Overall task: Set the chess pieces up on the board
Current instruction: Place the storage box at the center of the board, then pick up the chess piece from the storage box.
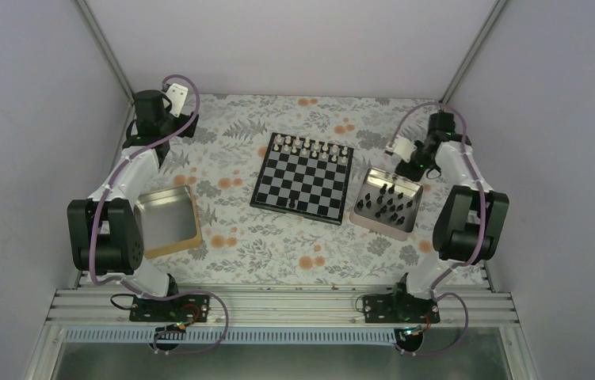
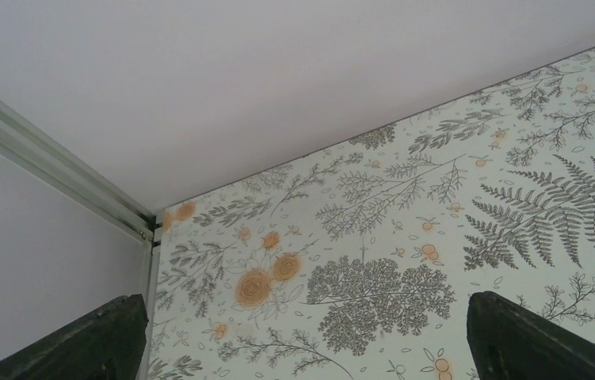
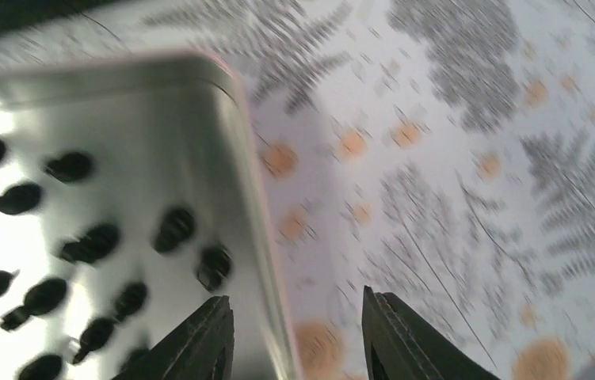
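Observation:
The board (image 1: 302, 180) lies mid-table with pale pieces (image 1: 310, 146) along its far row. Several black chess pieces (image 1: 386, 203) lie in a silver tin (image 1: 367, 190) right of the board. My right gripper (image 1: 414, 165) hovers over that tin's far right rim. In the blurred right wrist view it (image 3: 298, 321) is open and empty, its jaws straddling the tin's rim (image 3: 254, 158), with black pieces (image 3: 171, 228) to the left. My left gripper (image 1: 155, 107) is at the table's far left corner. In the left wrist view it (image 2: 310, 336) is open wide and empty above the patterned cloth.
An empty gold-rimmed tin (image 1: 192, 207) sits at the left, near the left arm. The floral cloth (image 1: 278, 245) covers the table. Enclosure walls and a corner post (image 2: 56, 170) stand close behind the left gripper.

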{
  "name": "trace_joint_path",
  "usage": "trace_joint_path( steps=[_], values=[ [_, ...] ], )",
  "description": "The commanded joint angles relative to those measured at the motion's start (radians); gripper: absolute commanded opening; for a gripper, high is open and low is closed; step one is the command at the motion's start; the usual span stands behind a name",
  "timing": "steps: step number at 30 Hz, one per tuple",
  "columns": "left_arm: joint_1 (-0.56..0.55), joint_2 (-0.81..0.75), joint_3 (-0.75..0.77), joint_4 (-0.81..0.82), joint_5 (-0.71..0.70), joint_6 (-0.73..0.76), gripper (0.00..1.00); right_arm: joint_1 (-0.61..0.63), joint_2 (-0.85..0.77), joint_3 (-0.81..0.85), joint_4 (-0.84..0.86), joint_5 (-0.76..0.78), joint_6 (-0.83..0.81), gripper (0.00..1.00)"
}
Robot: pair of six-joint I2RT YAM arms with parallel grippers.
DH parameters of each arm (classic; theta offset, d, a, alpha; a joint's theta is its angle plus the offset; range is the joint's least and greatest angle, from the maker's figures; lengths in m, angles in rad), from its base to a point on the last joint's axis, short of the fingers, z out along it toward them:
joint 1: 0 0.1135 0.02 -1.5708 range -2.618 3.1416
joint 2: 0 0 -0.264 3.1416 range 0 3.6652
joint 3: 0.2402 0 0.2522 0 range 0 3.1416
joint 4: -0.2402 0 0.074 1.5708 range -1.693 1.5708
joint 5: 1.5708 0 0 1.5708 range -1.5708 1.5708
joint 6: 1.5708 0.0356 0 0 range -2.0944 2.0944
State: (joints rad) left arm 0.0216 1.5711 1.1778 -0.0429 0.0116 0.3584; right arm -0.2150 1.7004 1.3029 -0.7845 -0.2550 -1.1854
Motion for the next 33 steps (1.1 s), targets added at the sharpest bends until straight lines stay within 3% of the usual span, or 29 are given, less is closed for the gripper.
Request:
trace_joint_path(
  steps=[1,23,33],
  values=[
    [-0.005,0.001,0.013,-0.006,0.016,0.011,1.0,0.092,0.003,0.018,-0.096,-0.039,0.077,0.43],
    [-0.003,0.006,0.009,-0.013,0.043,0.017,1.0,0.15,0.1,-0.023,-0.097,0.02,0.156,0.29],
    [-0.004,0.01,0.008,-0.015,0.05,0.016,1.0,0.149,0.108,-0.067,-0.075,0.037,0.159,0.29]
  ],
)
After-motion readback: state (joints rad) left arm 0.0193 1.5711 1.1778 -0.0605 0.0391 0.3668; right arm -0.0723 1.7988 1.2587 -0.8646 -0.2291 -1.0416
